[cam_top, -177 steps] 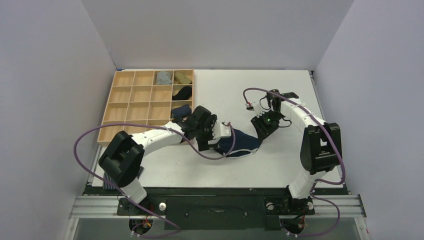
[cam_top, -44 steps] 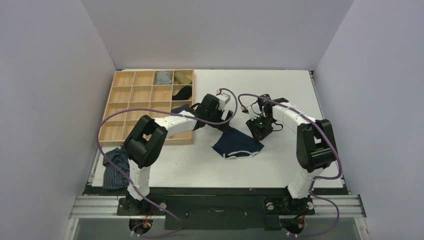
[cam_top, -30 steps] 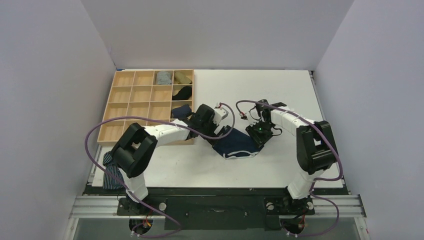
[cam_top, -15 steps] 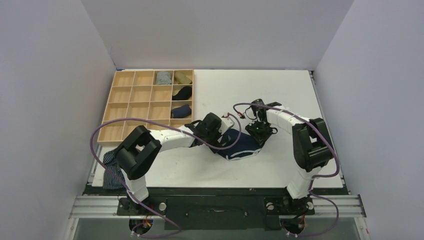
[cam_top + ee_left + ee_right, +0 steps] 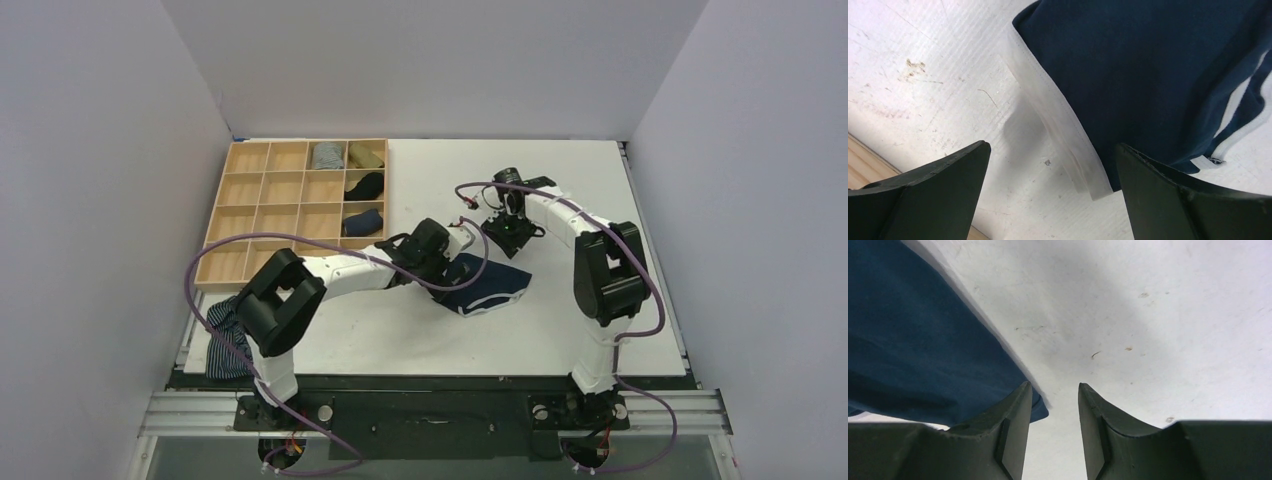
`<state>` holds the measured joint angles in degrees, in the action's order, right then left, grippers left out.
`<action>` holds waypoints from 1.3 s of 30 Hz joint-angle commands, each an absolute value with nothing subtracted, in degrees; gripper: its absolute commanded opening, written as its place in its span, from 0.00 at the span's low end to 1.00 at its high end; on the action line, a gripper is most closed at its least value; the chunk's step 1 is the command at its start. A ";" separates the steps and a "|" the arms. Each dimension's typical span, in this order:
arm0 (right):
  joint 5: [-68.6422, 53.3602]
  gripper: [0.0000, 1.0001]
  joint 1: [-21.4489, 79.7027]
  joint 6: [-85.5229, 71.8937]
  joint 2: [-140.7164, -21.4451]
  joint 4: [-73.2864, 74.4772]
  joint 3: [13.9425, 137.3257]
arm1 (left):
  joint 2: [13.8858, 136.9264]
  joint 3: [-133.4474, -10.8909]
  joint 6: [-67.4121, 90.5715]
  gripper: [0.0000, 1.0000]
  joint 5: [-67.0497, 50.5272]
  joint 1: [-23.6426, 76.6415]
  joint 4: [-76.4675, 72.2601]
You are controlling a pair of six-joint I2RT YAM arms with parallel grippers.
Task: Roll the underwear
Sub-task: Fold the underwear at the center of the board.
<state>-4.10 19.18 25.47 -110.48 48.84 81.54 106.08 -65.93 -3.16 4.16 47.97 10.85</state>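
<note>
At the far left, a striped garment (image 5: 222,330) lies at the near corner of the table (image 5: 560,180), with the wooden tray (image 5: 299,203) beyond it. The left gripper (image 5: 1052,147) hovers low, its 2 jaws spread to their widest and empty, and the white waistband (image 5: 1058,125) lies on the table between them. The underwear (image 5: 490,285) lies flat and unrolled mid-table, just right of that gripper. The right gripper (image 5: 1054,387) stands at the fabric's far corner, its jaws parted by a narrow gap and holding nothing. To start the roll well, I judge the left jaws should pinch the waistband's full thickness and turn it over tightly toward the right. Meanwhile the other arm should pin the far side so the cloth cannot slide.
</note>
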 commanded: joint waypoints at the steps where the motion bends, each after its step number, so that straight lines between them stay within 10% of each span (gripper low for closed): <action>1: -5.84 0.37 18.85 27.65 -108.22 51.35 85.28 | 98.92 -65.95 -7.65 0.97 0.62 48.33 8.28; 19: -18.21 0.37 17.64 22.95 -89.66 51.56 72.73 | 87.78 -64.27 -26.36 0.97 -22.14 44.51 20.27; 39: -1.57 0.47 49.73 19.67 -98.68 37.87 69.67 | 74.59 -62.63 -9.20 0.97 -35.31 -5.74 24.71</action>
